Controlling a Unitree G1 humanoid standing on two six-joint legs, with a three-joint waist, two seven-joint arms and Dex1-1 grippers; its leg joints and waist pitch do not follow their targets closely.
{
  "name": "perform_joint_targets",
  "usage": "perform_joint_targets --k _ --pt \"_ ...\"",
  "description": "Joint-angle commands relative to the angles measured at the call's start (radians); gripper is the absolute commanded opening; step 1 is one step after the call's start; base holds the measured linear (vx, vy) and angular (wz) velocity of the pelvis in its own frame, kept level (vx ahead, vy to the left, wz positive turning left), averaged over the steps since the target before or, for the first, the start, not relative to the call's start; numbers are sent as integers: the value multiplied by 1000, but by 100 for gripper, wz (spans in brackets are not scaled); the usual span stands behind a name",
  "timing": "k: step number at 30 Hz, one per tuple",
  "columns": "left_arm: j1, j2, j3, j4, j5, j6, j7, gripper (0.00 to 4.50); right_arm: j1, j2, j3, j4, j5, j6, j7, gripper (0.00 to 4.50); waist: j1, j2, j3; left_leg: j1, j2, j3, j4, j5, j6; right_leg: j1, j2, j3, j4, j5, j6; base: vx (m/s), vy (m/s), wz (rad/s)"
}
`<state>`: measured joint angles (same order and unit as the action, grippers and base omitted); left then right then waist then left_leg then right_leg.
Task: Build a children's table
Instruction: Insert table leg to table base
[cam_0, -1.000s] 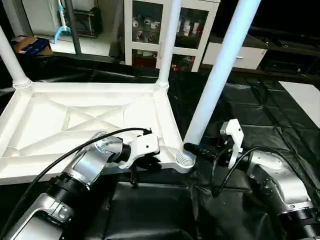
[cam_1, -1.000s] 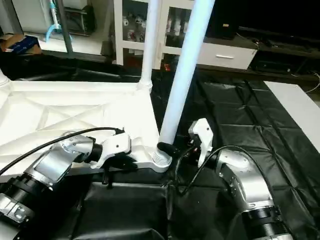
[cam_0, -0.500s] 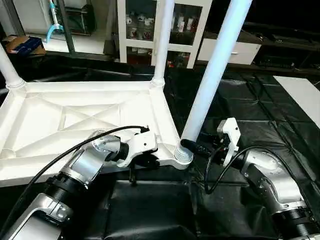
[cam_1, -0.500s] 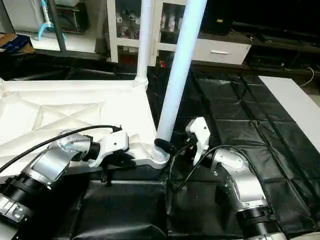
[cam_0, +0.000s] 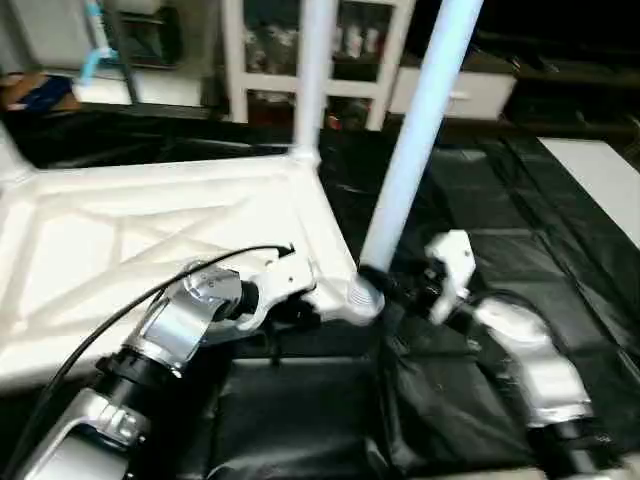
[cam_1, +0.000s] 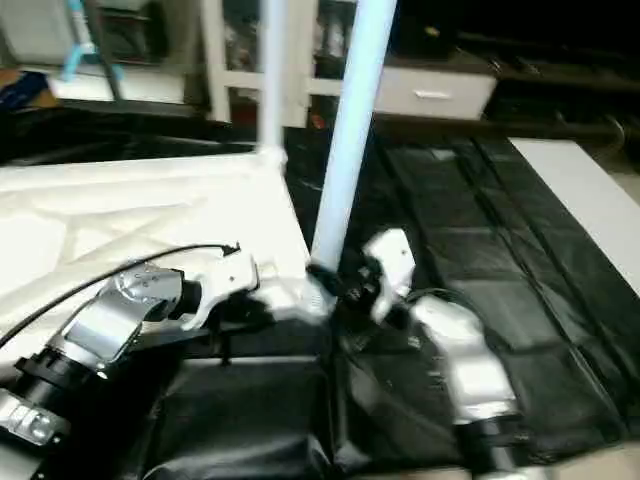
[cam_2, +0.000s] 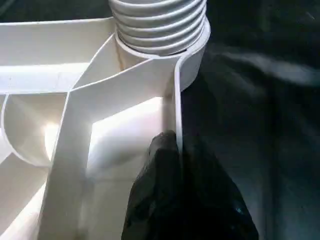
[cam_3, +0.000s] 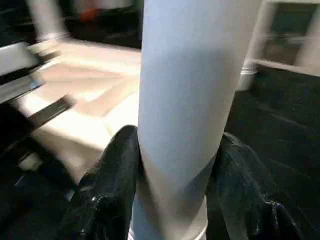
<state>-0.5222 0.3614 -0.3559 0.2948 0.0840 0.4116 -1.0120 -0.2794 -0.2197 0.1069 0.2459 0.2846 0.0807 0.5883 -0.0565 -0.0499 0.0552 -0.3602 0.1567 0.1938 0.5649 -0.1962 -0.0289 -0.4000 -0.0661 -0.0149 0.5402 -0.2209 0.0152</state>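
Leg being seated in near corner socket of upturned top

R gripper (cam_3: 175, 165) clamped on leg (cam_0: 415, 140) low down; L gripper (cam_2: 172, 150) pinched on table top (cam_0: 150, 240) rim; light, stiff, slick plastic – grip near threads

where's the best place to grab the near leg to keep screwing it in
Low on the near leg, just above its threaded end, from the side, as the right gripper has it: fingers straddle the round tube there. It stands near upright in the table top's corner socket, so a low sideways grip probably turns it best.
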Motion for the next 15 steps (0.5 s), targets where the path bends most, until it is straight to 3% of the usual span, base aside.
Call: perform_joint_targets --k 1,2,4,5,6,7,8,9,11,15 --pt "21 -17 23 -57 -60 29 -5 0 41 -42 -79 176 -119 56 -185 181 -9 2 -24 6 78 -63 -106 -565 -68 5 -80 30 -66 -468 -131 0 0 0" --pt "18 -30 31 -79 -64 58 10 0 31 -24 -83 199 -129 55 -233 181 -10 4 -30 9 79 -55 -101 -519 -63 4 -78 34 -63 -389 -151 0 0 0" --pt "11 -77 51 -138 -62 137 67 0 -4 20 -90 267 -154 46 -355 181 -9 7 -30 16 77 -43 -92 -475 -53 -7 -79 41 -64 -339 -183 0 0 0" --pt "3 -133 74 -186 -49 232 145 0 -47 57 -98 335 -178 27 -474 181 -17 7 -30 8 76 -45 -93 -451 -57 1 -78 38 -61 -331 -190 0 0 0" --pt "3 -133 74 -186 -49 232 145 0 -47 57 -98 335 -178 27 -474 181 -21 4 -35 5 75 -46 -92 -434 -57 10 -79 36 -58 -318 -190 0 0 0" --pt "1 -145 79 -192 -46 248 163 0 -54 63 -99 346 -183 23 -498 181 -17 8 -36 5 76 -45 -89 -421 -56 9 -78 37 -57 -300 -188 0 0 0" --pt "-5 -199 96 -211 -23 300 249 0 -90 86 -89 389 -224 -5 -604 181 -6 3 -41 21 76 -23 -79 -341 -42 1 -63 39 -51 -156 -206 0 0 0" --pt "-7 -213 99 -216 -16 313 273 0 -100 92 -84 400 -237 -16 -634 181 -6 -1 -44 19 73 -18 -75 -325 -27 4 -62 37 -48 -135 -210 0 0 0" --pt "-14 -250 108 -207 11 320 349 0 -126 120 -78 425 -267 -55 -724 181 -6 -9 -47 3 73 -20 -72 -307 5 13 -71 36 -48 -196 -190 29 -9 1" --pt "-22 -257 109 -192 28 300 390 0 -146 138 -72 426 -280 -89 -752 181 -4 -12 -57 1 67 -11 -57 -196 45 15 -62 32 -32 -57 -208 56 -27 1"
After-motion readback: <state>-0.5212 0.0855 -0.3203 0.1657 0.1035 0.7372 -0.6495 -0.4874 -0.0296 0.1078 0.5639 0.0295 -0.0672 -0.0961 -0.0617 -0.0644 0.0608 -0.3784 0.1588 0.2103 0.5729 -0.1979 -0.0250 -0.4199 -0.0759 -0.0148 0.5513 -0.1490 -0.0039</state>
